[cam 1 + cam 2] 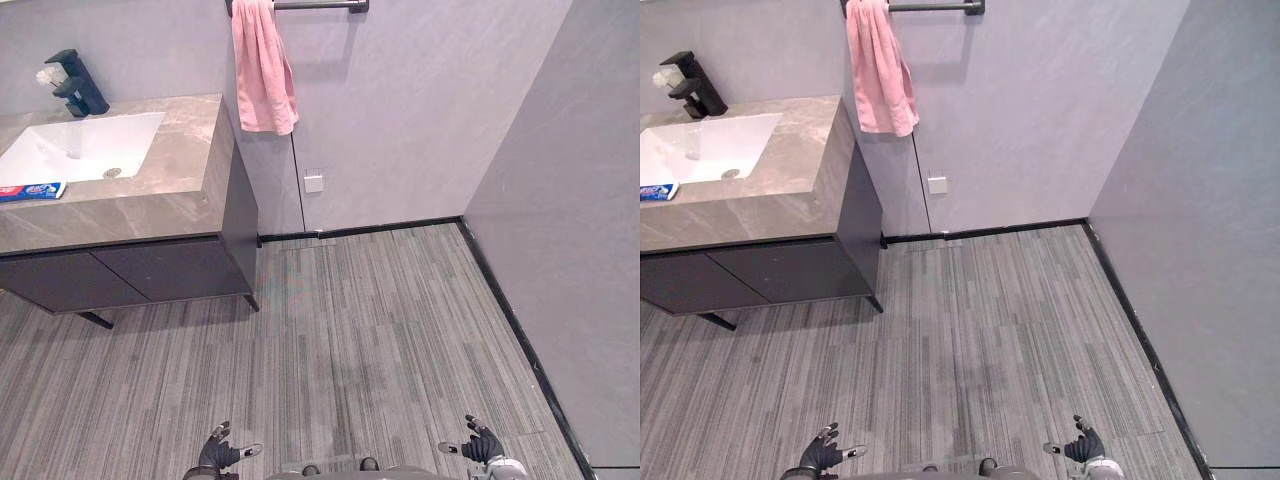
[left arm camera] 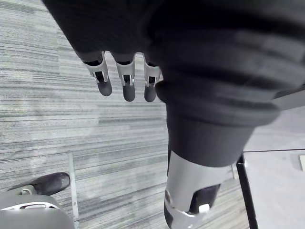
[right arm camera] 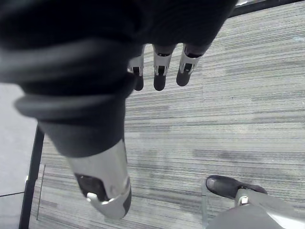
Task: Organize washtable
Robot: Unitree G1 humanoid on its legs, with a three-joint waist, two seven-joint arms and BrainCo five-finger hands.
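Observation:
The washtable [image 1: 170, 200] stands at the upper left, a grey stone top over dark cabinet doors. Its white sink [image 1: 80, 148] has a black faucet [image 1: 78, 85] behind it. A blue and red toothpaste tube [image 1: 30, 191] lies on the counter in front of the sink. A pink towel [image 1: 262, 70] hangs from a dark rail [image 1: 320, 6] on the wall. My left hand [image 1: 222, 450] hangs low at the bottom left, fingers straight and holding nothing, over the floor. My right hand [image 1: 482, 442] hangs at the bottom right, likewise open and holding nothing.
Grey striped floor [image 1: 380, 330] stretches between me and the washtable. A grey wall [image 1: 570, 230] closes the right side, with a dark skirting along its base. A small white wall plate [image 1: 314, 182] sits beside the cabinet.

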